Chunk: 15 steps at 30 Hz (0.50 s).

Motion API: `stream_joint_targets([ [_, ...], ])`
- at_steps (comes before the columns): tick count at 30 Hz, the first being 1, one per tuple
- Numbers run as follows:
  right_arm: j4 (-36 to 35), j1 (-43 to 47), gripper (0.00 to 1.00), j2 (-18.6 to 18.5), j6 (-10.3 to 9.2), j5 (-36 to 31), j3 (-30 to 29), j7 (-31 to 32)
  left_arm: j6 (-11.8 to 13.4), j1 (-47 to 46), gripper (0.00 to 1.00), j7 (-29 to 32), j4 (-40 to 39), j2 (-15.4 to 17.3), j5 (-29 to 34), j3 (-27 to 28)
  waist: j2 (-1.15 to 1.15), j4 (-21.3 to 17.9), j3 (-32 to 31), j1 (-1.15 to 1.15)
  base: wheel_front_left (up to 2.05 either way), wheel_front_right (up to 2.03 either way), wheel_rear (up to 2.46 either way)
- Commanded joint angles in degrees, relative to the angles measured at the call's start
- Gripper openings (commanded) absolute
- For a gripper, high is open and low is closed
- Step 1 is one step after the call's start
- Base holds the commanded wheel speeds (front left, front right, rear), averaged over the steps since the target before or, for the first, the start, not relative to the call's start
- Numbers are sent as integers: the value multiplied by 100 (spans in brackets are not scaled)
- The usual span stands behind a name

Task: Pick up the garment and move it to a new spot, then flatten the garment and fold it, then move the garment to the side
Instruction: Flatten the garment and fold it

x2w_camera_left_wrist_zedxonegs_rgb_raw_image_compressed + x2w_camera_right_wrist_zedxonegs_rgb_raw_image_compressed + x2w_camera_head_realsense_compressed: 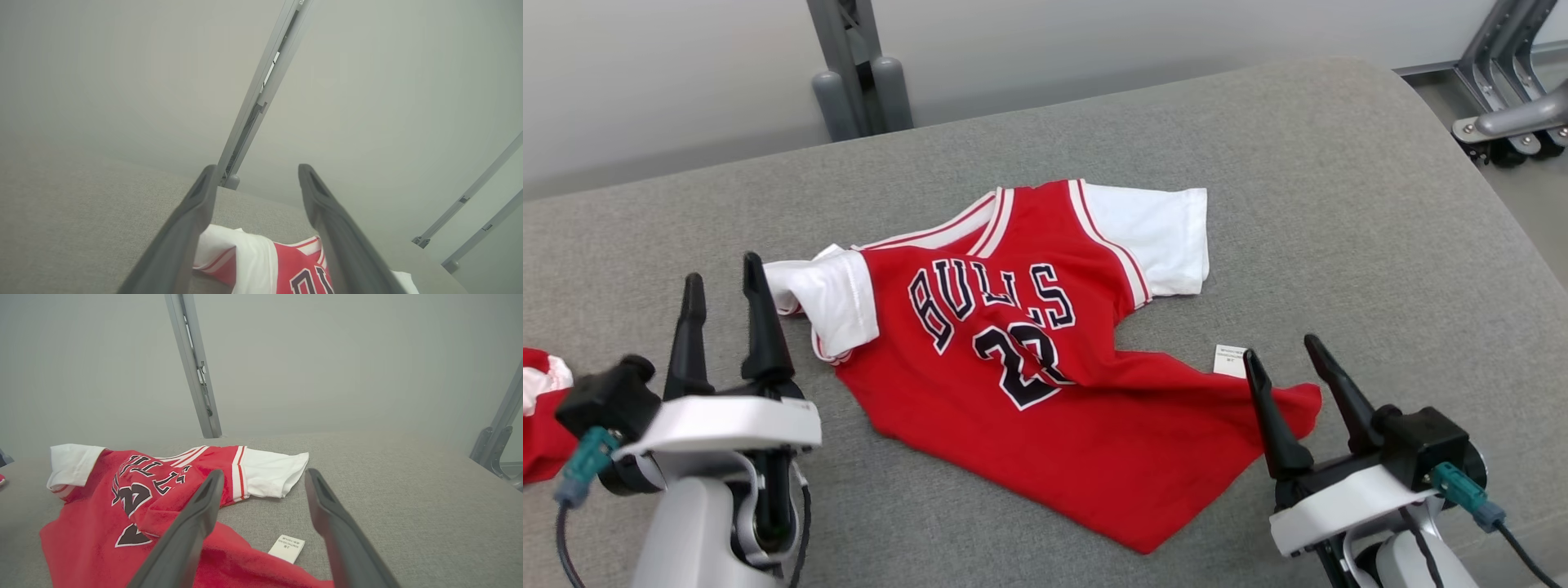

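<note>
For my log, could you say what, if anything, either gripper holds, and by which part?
Nothing: left gripper and right gripper are open; the shirt lies loose.

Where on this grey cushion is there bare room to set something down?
Bare: the cushion right of the Bulls jersey, and the strip behind its collar. Crowded: the middle under it, the left edge by a second red garment, and near the left gripper and right gripper.

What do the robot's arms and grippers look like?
Both arms match. The left gripper and right gripper each have two long, dark, tapering fingers on a pale white-grey wrist shell. A black block sits beside each wrist, with a teal connector and a dark cable leaving it. No markings are visible.
</note>
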Motion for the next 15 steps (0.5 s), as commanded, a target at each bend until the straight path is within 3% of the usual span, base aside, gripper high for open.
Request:
stream_joint_targets([
  [1,71,41,100,-29,1,-18,2,-8,8,149,100,-23,-133,25,124,-48,0,51,-36,0,0,0,0],
  [15,2107,-124,100,-32,1,478,-156,-6,401,1384,100,-24,-1383,27,1223,-899,0,564,-226,0,0,0,0],
])
